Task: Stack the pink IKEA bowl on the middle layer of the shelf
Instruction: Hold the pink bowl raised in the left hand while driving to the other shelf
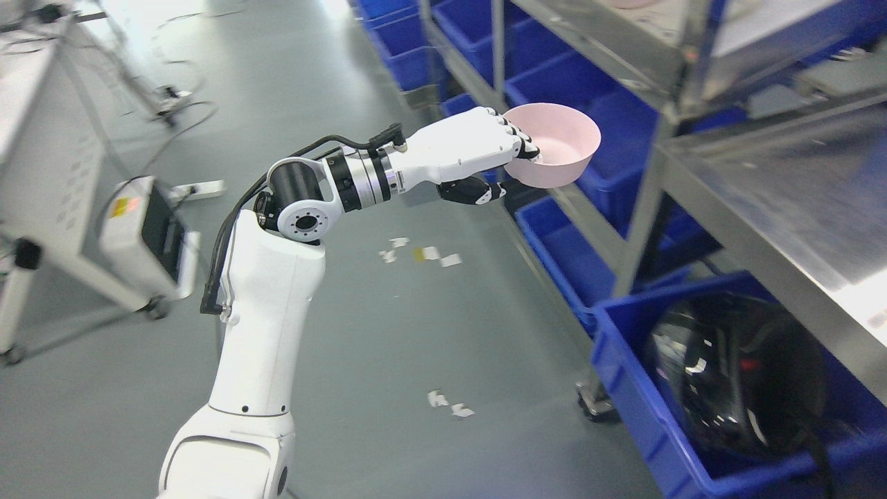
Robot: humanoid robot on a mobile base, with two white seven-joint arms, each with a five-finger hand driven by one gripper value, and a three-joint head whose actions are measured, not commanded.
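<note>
A pink bowl hangs in the air at the upper middle of the head view, mouth up and slightly tilted. My left hand is shut on its near rim, fingers over the edge and thumb underneath. The white left arm reaches up from the lower left. The bowl is just left of the steel shelf post and in front of the shelf, at about the height of the steel middle layer on the right. Another pink rim shows at the top edge on the upper layer. My right arm does not show.
Blue bins fill the shelf's lower level: one at the lower right holds a black helmet-like object, others run along the back. A white cart with a grey box stands at the left. Paper scraps and cables lie on the grey floor.
</note>
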